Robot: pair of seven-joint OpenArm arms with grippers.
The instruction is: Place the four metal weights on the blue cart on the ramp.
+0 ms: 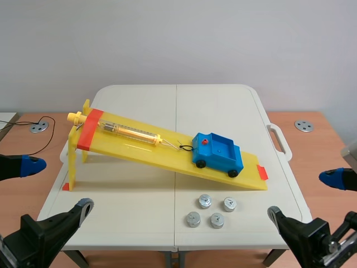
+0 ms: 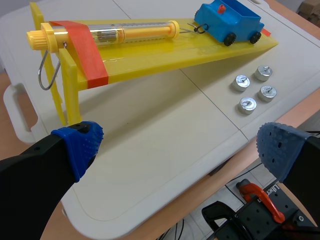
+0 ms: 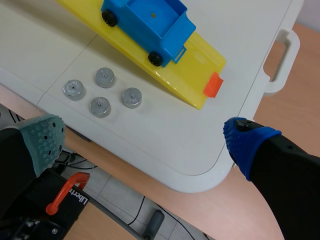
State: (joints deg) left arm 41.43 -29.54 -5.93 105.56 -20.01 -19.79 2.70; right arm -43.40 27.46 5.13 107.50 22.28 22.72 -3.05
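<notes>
A blue cart sits low on the yellow ramp, its open bed empty. Several round metal weights lie in a cluster on the white table just in front of the ramp's low end. My left gripper hangs open over the table's near left corner, well short of the weights and the cart. My right gripper is open above the table's near right edge, with the weights ahead of one finger and the cart beyond them. Neither gripper holds anything.
A clear spring-scale tube lies along the ramp and is hooked to the cart's front. The ramp's high end stands on yellow legs. The table has a handle on its right side. Wooden desks flank it, each with a metal disc.
</notes>
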